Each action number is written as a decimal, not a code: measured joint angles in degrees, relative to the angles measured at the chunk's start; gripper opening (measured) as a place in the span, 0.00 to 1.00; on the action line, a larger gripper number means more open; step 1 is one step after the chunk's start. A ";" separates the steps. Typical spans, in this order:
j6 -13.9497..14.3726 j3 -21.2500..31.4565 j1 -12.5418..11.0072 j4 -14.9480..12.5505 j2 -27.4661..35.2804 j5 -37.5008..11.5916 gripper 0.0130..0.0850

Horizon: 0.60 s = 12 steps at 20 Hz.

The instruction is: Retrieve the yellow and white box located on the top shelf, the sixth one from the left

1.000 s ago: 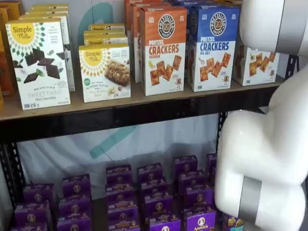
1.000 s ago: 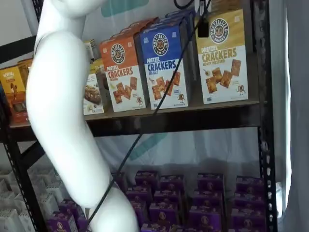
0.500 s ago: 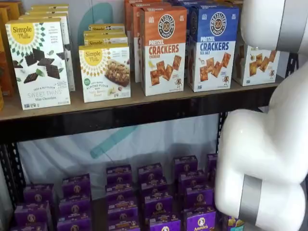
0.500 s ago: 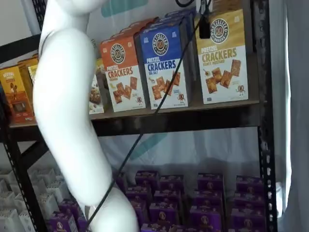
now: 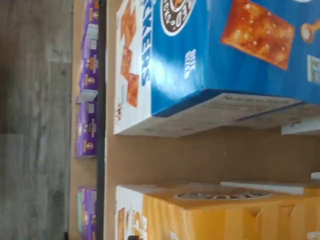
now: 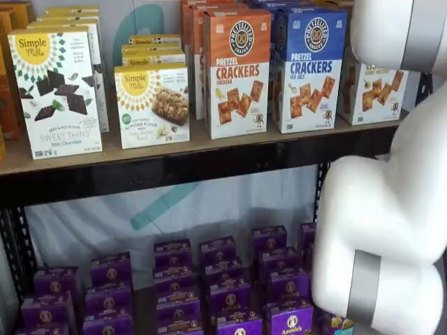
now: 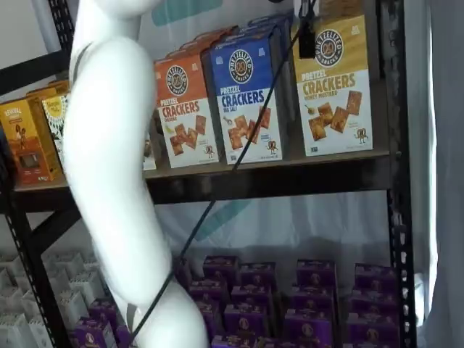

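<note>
The yellow and white box point(image 7: 333, 87) stands untaken on the top shelf point(image 7: 290, 177), right of the blue Pretzel Crackers box point(image 7: 246, 98). Gripper point(image 7: 307, 32) hangs before it, jaws spread; grasping remains.

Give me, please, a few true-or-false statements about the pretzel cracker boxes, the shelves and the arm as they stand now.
1. The yellow and white box stands upright on the top shelf. True.
2. The blue box stands between the orange box and the yellow and white box. True.
3. The gripper's fingers are closed on the yellow and white box. False: the fingers are spread, not closed on it.
4. The lower level holds green boxes. False: purple boxes fill it.
5. The white arm shows in both shelf views. True.
</note>
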 joint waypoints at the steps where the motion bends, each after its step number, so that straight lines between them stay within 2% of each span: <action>1: 0.05 -0.45 0.12 -0.47 0.19 0.45 1.00; 6: 0.05 -1.90 1.12 -3.91 0.78 1.83 1.00; 12: 0.41 -2.52 2.19 -6.41 0.95 2.92 1.00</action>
